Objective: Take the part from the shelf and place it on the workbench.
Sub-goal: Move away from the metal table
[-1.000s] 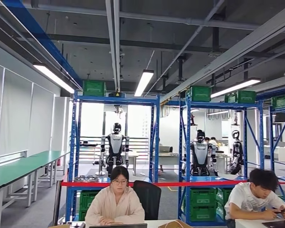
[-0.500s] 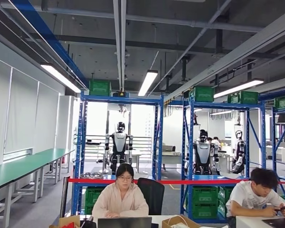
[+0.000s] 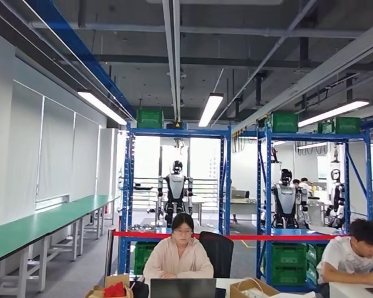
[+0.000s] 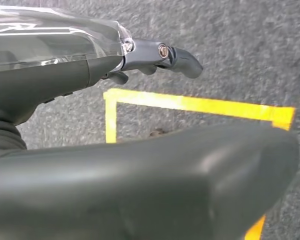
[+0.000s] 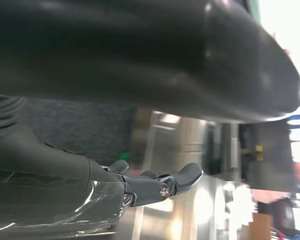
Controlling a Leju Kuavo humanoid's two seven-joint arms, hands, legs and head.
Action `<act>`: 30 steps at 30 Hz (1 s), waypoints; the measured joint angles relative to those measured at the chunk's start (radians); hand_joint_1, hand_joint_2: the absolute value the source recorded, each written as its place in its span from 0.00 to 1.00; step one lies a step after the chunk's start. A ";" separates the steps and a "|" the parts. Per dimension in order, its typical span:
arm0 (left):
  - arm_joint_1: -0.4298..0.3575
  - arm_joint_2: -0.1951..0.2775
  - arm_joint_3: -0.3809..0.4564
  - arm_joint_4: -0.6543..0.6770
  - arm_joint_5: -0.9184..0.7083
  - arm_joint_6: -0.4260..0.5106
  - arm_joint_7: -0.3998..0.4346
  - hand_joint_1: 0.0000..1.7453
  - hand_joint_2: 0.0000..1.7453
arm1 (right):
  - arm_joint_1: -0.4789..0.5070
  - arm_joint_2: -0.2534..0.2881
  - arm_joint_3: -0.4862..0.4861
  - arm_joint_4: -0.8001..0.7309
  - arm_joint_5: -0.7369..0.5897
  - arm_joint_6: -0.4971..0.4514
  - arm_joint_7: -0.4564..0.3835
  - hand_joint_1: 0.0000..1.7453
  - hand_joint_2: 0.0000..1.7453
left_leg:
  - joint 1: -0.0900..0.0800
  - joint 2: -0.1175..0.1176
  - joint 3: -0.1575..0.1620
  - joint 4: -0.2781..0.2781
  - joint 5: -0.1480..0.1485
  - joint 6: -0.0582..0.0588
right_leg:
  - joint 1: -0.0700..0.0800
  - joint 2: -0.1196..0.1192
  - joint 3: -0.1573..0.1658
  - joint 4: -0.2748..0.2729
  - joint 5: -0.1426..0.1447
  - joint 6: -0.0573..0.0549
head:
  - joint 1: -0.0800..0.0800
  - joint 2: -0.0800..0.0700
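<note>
**Two empty hands, part not yet located**

Two hands hang at the robot's sides, both seen from the wrist cameras. The left hand (image 4: 156, 55) points down over grey floor marked with yellow tape (image 4: 201, 104); its fingers (image 4: 178, 56) lie extended and apart from the thumb, holding nothing. The right hand (image 5: 152, 185) shows the same loose, spread posture, with nothing between thumb and fingers (image 5: 184, 177); blurred metal surfaces lie beyond it.

The head view looks level across a hall. Blue shelf racks (image 3: 175, 133) stand well back behind a red barrier tape (image 3: 250, 236), carrying green crates (image 3: 149, 118) on top and below. Other humanoid robots (image 3: 175, 192) stand beyond the racks. Two people sit at a desk (image 3: 240, 284) in the foreground, one behind a laptop (image 3: 182, 288). A long green workbench (image 3: 39, 223) runs along the wall to the robot's left.

The part itself cannot be identified in any view; no shelf within reach is shown.

Judgement: the task stands at its opening step, approach and search, with no grasp begun. The next move calls for bringing a shelf and the part into the head view at close range, then raising one arm from its hanging position. The seated people and the barrier tape would be hazards if the robot heads for the racks in view
</note>
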 joint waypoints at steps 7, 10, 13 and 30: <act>-0.005 -0.002 0.004 0.000 -0.015 0.000 0.000 0.00 0.00 | -0.027 0.000 -0.013 0.192 0.142 -0.089 0.044 0.00 0.00 | 0.000 0.049 -0.018 0.271 -0.152 -0.013 | -0.002 -0.059 -0.109 0.024 0.067 -0.009 | 0.001 0.000; -0.007 -0.002 0.005 0.000 -0.024 -0.001 0.000 0.00 0.00 | -0.059 0.000 -0.015 0.331 0.227 -0.179 0.043 0.00 0.00 | 0.001 0.053 0.126 0.097 -0.111 -0.015 | -0.002 -0.065 -0.166 0.064 0.083 0.003 | 0.001 0.000; -0.013 -0.002 0.005 0.000 -0.035 -0.003 -0.001 0.00 0.00 | -0.108 -0.001 -0.029 0.507 0.303 -0.276 0.041 0.00 0.00 | -0.003 0.055 0.197 -0.024 -0.152 -0.003 | 0.000 -0.066 -0.197 0.090 0.102 0.019 | 0.001 0.000; -0.016 -0.010 0.006 -0.001 -0.065 -0.004 0.012 0.00 0.00 | -0.188 -0.052 -0.139 1.194 0.518 -0.518 0.415 0.00 0.00 | -0.023 0.065 0.030 -0.019 -0.003 0.019 | 0.006 -0.053 0.038 -0.023 -0.010 0.002 | 0.001 0.000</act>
